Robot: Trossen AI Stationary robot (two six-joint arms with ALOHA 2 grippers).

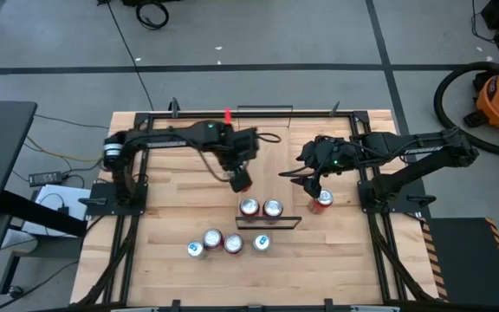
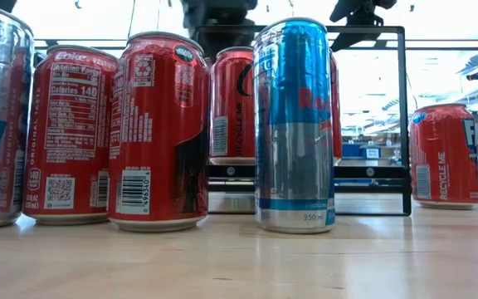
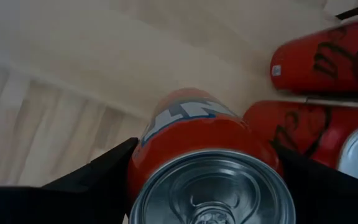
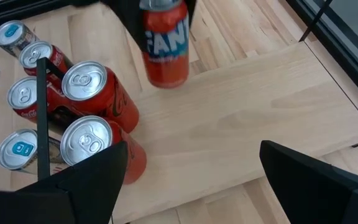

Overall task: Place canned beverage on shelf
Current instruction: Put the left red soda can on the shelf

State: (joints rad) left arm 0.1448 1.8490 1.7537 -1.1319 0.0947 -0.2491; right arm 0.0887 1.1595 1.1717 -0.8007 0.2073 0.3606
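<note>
My left gripper [image 1: 239,178] is shut on an orange Fanta can [image 4: 165,43] over the shelf's left edge, toward the table's far side. The shelf [image 1: 267,222], a narrow board with black wire rails [image 2: 405,116], carries two red cans [image 1: 249,207] [image 1: 272,207]. My right gripper [image 1: 306,178] is open and empty to the right of the shelf, fingers spread wide in its wrist view [image 4: 191,180]. Another red can [image 1: 323,201] stands on the table just nearer than it. The low view hides the Fanta can behind the front cans. My left gripper pinches the Fanta can's upper side walls [image 3: 143,163] between its two fingers [image 3: 98,177], just under the top rim. The fingers come from above, pointing down. The can is upright; its base [image 4: 166,82] is clear of the table.
Several cans, red and blue-silver, stand in a cluster near the table's front [image 1: 223,244] and fill the low view [image 2: 293,124]. A black frame [image 1: 353,117] runs round the tabletop. Bare wood lies between the two grippers [image 4: 247,118].
</note>
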